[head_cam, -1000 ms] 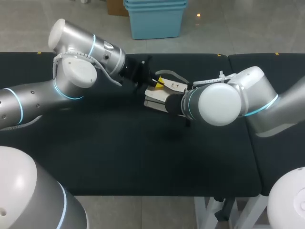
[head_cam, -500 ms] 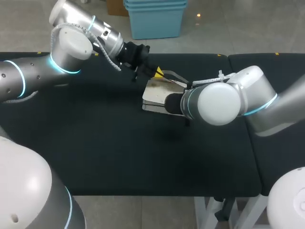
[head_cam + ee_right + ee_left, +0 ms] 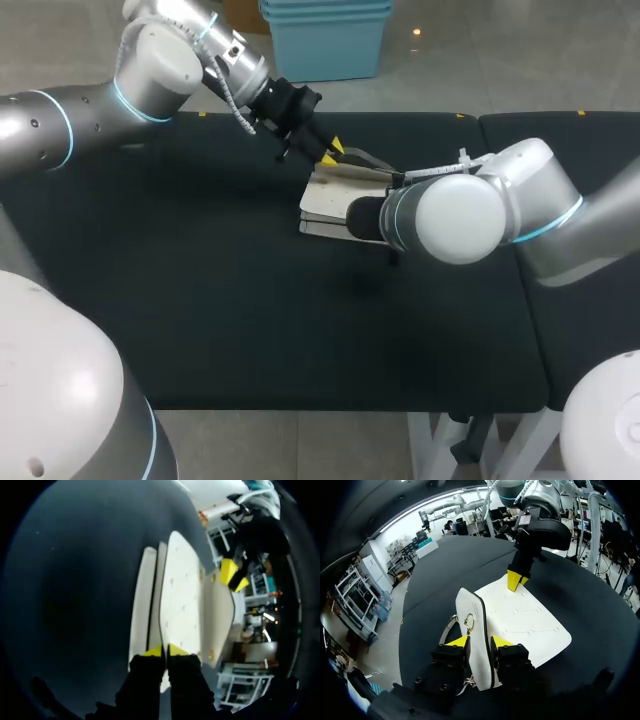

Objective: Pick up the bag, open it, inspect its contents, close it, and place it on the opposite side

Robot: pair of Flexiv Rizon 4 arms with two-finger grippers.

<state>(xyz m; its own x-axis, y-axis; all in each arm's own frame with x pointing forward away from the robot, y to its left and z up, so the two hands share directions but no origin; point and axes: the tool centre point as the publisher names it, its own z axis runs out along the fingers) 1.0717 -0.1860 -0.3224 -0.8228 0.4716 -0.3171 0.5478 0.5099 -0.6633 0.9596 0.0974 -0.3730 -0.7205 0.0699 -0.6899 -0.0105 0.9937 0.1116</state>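
Both jaws are nearly closed, each pinching the white bag.

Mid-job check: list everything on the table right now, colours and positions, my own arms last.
bag: one, cream-white, lying mid-table, its flap raised on edge.
clasp ring: one, gold, on the flap.
strap: one, greyish, looping off the bag's far edge.
table: one, black top, under the bag.
left gripper: one, yellow tips, closed on the bag's flap.
right gripper: one, yellow tips, closed on the bag's edge opposite the flap.
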